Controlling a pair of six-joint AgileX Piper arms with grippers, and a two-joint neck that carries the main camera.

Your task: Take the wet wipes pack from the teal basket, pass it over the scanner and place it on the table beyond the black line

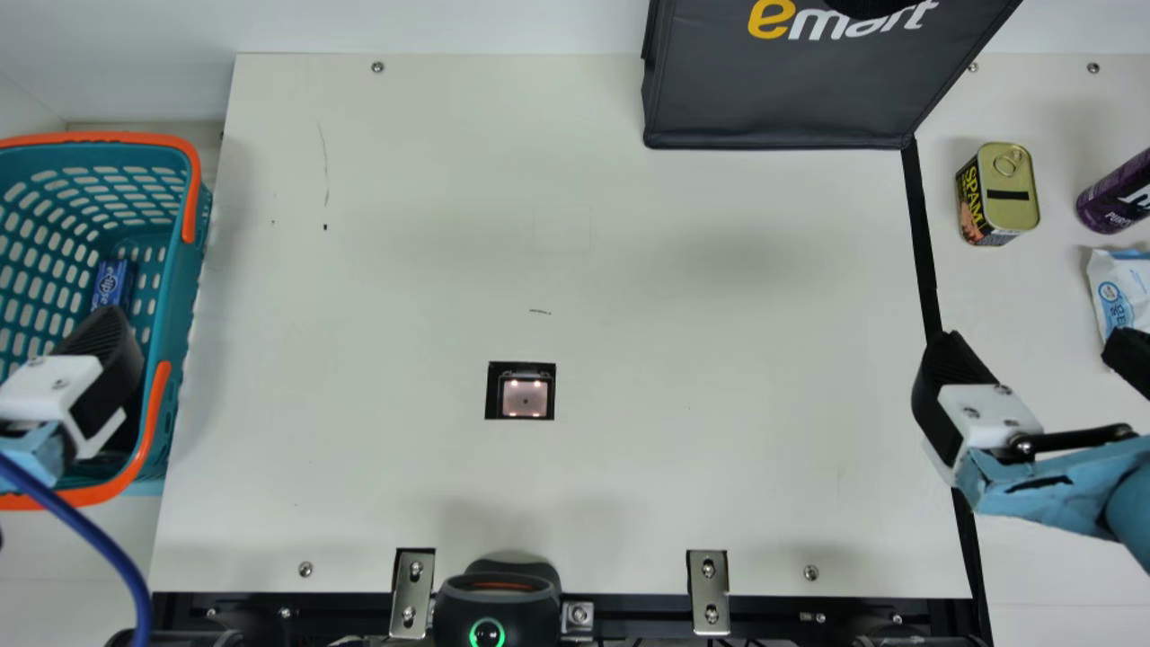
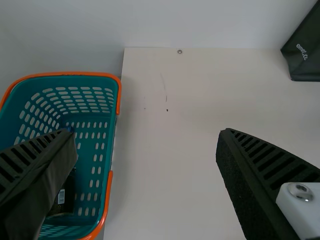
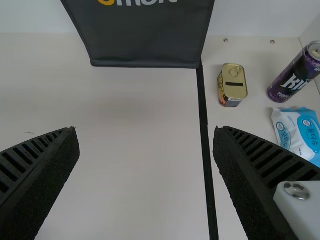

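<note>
The right pincer (image 1: 1035, 341) has black ribbed fingers (image 3: 270, 160), a white screwed mount (image 1: 988, 413) and pale-blue wrapping (image 1: 1060, 503); a blue cable (image 1: 101, 537) curves near the left arm (image 1: 31, 449).

View edges crop the wipes pack (image 1: 1119, 292) and basket (image 1: 117, 137).

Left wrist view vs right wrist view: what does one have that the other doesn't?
Left wrist view only: teal basket with orange handles, and inside it a dark item with a white label.

Right wrist view only: black line, and beyond it the wet wipes pack, gold-topped tin and purple can.

Both: cream table, part of the dark bag, the wall behind. Each also has its own open claw: left claw, right claw.
</note>
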